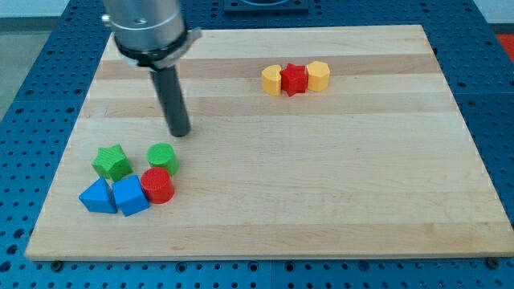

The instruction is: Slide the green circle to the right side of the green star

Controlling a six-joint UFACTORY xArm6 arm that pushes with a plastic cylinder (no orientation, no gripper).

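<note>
While moving at twelve o'clock of green circle [162, 157], tip [180, 132] touches nothing; green star [112, 162] at circle's nine o'clock; no fingers fitted.

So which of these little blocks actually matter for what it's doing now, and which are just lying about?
Part of the job:
- green circle
- green star, just to the circle's left in the view
- my tip, above the circle, not touching

Just lying about:
- red cylinder
- blue cube
- blue triangle
- yellow heart, red star and yellow hexagon, in a row at the view's top
</note>
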